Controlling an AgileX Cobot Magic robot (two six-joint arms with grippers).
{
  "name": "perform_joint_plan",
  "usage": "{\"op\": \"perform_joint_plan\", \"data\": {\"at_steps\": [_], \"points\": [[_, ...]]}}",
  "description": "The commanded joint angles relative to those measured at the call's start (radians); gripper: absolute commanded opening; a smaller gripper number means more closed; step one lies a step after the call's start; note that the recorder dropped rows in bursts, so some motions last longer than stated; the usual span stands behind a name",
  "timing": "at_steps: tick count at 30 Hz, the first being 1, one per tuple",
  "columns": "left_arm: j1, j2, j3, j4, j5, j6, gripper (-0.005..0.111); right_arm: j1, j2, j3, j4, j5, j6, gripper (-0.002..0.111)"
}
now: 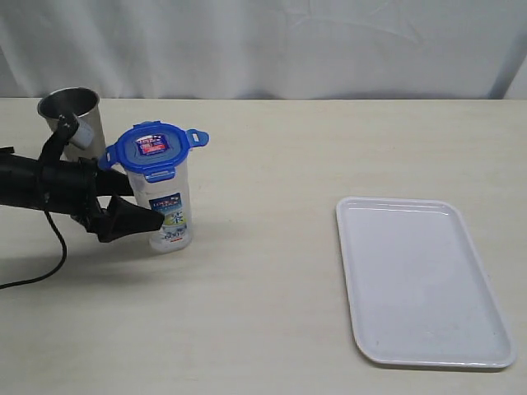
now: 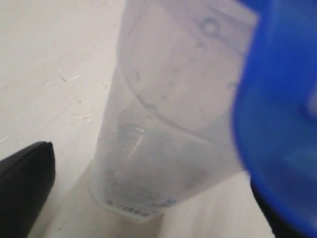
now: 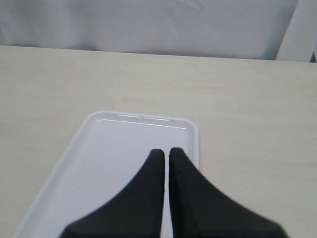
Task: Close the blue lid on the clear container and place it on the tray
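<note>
Exterior view, clear container within left end effector

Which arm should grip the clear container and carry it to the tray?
Left. The left jaws stand open either side of the clear container, the blue lid on top. The right jaws are shut above the tray, far off.

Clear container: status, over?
Left gripper open, straddling clear container low down. Blue lid sits on top; container on table, off tray. Right gripper shut over tray. Steel cup close beside left gripper.
</note>
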Motion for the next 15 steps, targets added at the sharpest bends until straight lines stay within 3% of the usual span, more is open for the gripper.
{"op": "perform_joint_plan", "data": {"at_steps": [1,7,15], "points": [[-0.022,0.002,-0.022,-0.007,0.026,0.023,0.101,0.002,-0.004,0.004,-0.003,-0.003,0.000,0.004],[-0.091,0.006,-0.031,-0.013,-0.063,0.023,0.101,0.002,-0.004,0.004,-0.003,-0.003,0.000,0.004],[-0.093,0.006,-0.031,-0.023,-0.067,0.023,0.101,0.002,-0.004,0.004,-0.003,-0.003,0.000,0.004]]}}
